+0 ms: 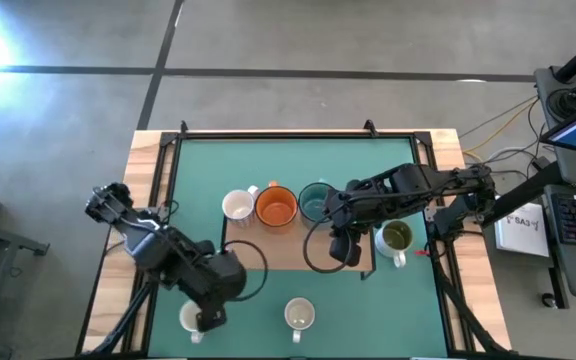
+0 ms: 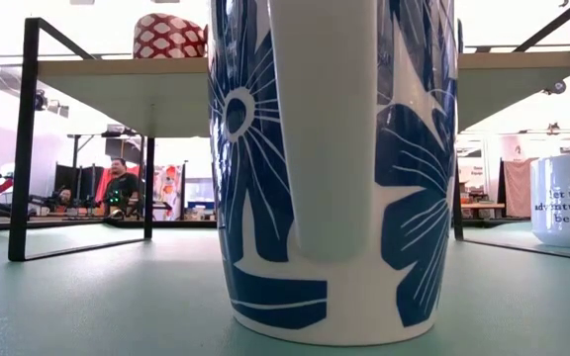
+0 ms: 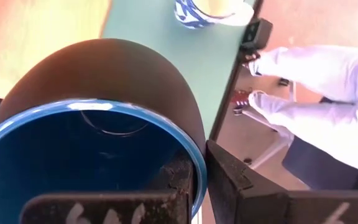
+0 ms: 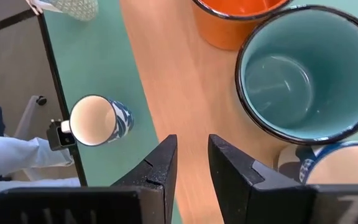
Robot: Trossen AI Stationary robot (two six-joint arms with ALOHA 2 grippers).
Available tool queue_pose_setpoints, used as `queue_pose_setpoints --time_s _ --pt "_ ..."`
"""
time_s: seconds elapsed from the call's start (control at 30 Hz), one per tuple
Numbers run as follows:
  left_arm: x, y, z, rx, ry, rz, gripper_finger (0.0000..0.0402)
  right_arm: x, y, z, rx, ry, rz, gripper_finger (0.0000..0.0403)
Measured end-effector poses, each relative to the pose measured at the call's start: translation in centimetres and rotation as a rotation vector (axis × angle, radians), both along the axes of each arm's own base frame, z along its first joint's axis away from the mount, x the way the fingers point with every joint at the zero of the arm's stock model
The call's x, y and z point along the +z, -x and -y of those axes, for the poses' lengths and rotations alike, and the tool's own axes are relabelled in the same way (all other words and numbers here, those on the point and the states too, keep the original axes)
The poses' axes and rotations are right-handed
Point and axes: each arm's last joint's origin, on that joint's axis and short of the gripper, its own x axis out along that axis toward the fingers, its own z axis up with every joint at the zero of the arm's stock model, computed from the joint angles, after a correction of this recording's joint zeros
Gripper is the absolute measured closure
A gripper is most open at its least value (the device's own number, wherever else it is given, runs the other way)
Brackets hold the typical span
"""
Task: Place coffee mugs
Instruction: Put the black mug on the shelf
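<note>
Quick colour rundown for you:
- table mat: teal-green; wooden board pale tan.
- centre row, high view: white mug, orange mug, teal mug with dark rim.
- right of those: white mug with olive-green inside.
- bottom centre: blue-flower mug, white with navy petal print, cream inside.
- low view, right edge: white mug with dark lettering.
- left wrist view: dark mug, glossy blue inside, light blue rim.
- arms black, you can see.
</note>
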Motion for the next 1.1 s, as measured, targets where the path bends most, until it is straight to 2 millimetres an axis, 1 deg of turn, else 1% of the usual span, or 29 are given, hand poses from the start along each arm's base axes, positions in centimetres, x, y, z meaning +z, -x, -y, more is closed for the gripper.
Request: queue_pose_setpoints --time_s 0.17,0.3,0.43,0.6,0.73,0.9,1.1 --pt "-0.2 -1.6 -0.8 0.029 -0.008 0.000 0.0389 -0.1 0.2 0.1 0.007 0.011 -0.027 0.0324" --pt "0.0 -2.4 -1.7 0.042 -0.011 0.013 0.0389 -0.2 0.5 0.1 0.026 0.027 -0.051 0.0329" --pt "-0.1 -3.2 -3.0 0.069 -0.025 0.015 0.0389 -0.3 0.6 0.1 0.068 0.050 -0.060 0.0329" --pt "-0.6 -3.9 -4.7 0.129 -0.061 -0.022 0.0389 -0.3 0.6 0.1 0.079 0.055 -0.060 0.0323" --pt "-0.6 -4.3 -5.1 0.152 -0.052 -0.019 0.0389 -0.3 0.6 0.2 0.081 0.056 -0.063 0.0319" --pt "-0.7 -4.3 -5.1 0.185 -0.044 -0.026 0.0389 -0.3 0.6 0.2 0.081 0.056 -0.064 0.0323" --pt "-1.7 -4.5 -5.0 0.207 -0.047 -0.068 0.0389 -0.3 0.6 0.1 0.082 0.053 -0.064 0.0330"
